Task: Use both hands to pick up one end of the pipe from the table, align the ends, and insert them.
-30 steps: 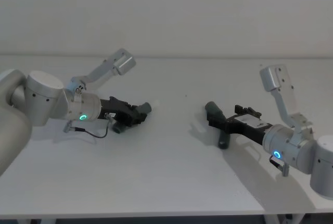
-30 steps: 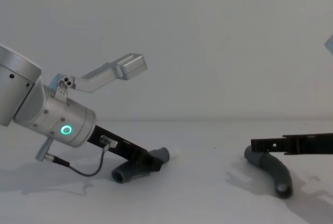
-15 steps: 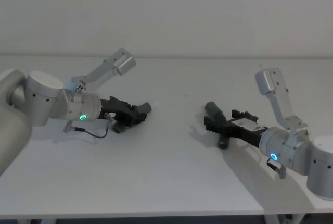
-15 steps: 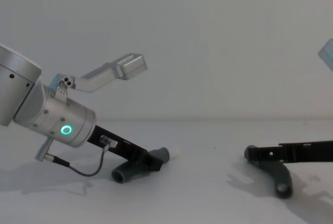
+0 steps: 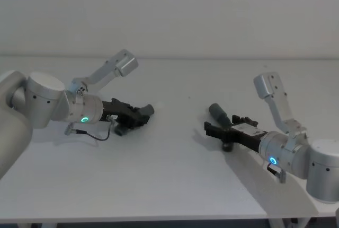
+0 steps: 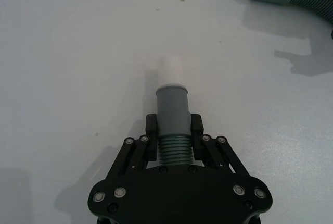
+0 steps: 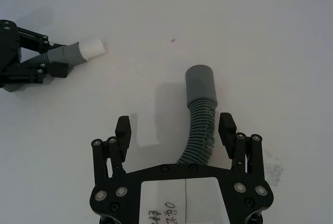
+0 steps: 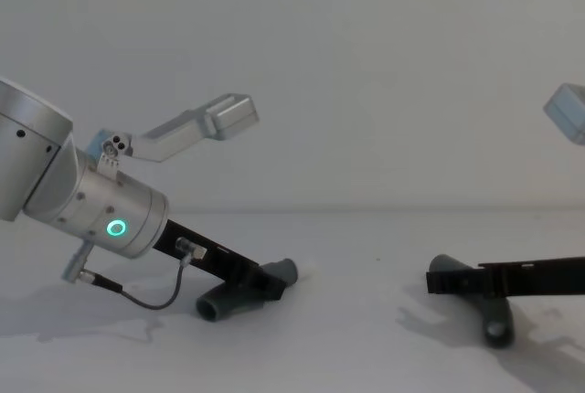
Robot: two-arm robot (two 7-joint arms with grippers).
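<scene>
Ribbed left piece (image 6: 171, 113), right piece (image 7: 201, 110), apart.

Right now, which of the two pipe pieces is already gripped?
The white-tipped piece: the left gripper is shut on it just behind its collar. The other piece lies on the table between the right gripper's open fingers, not yet held.

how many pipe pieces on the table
2. One pipe piece is clamped in the left gripper on the left of the table; the other piece lies on the right between the fingers of the open right gripper.
</scene>
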